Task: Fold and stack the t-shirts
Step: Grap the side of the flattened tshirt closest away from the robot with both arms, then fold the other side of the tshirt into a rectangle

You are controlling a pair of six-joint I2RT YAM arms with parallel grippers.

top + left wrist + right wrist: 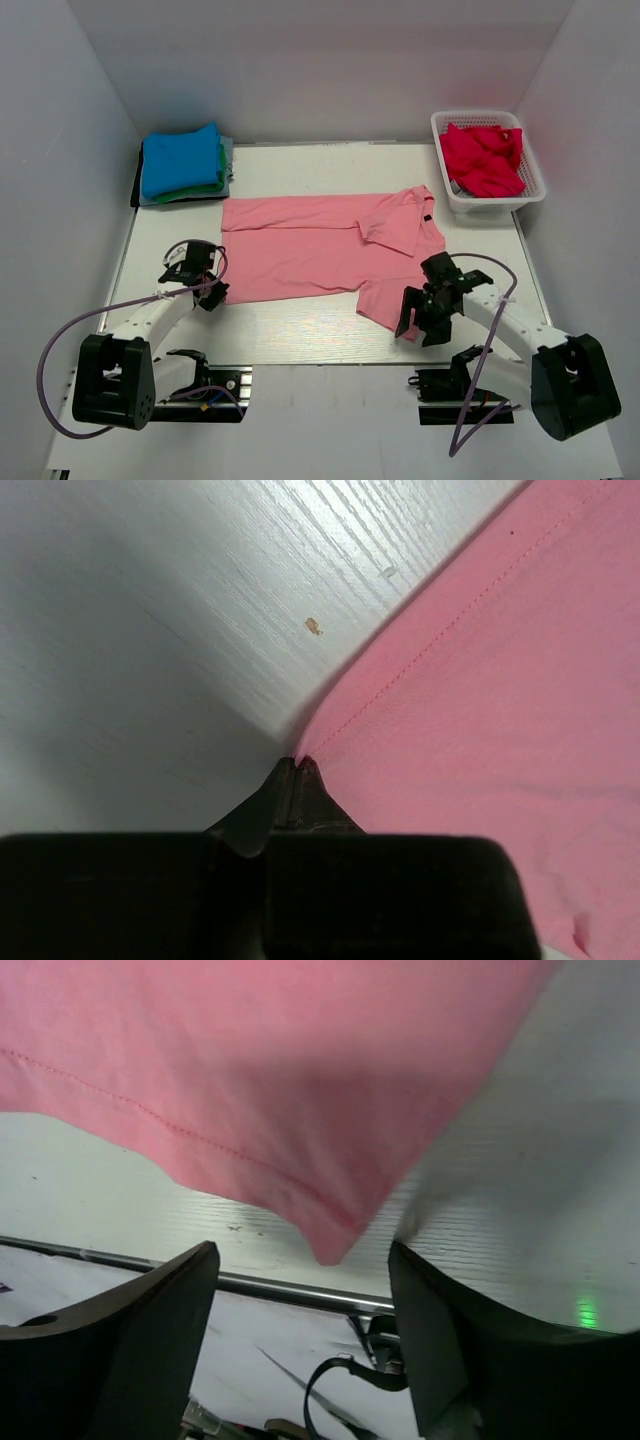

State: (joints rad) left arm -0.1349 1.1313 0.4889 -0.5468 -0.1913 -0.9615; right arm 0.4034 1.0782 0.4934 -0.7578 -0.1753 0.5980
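At lower right the right claw (420,325) hangs spread over the near sleeve tip of the salmon pink t-shirt (320,245). Closing off-centre, it could miss that narrow point. At lower left the left claw (297,765) is pressed together at the hem corner. Whether cloth sits inside I cannot tell, so a lift may slip free. The shirt lies flat mid-counter (300,335), and uneven pulls would skew the fold.

You have the pink t-shirt (320,250) spread mid-frame on the desk (300,325), with the left gripper (212,294) at its lower-left corner and the right gripper (420,326) over its lower-right sleeve. A blue t-shirt (180,160) tops the folded upper-left stack; a red t-shirt (482,160) fills the white upper-right basket (490,203)
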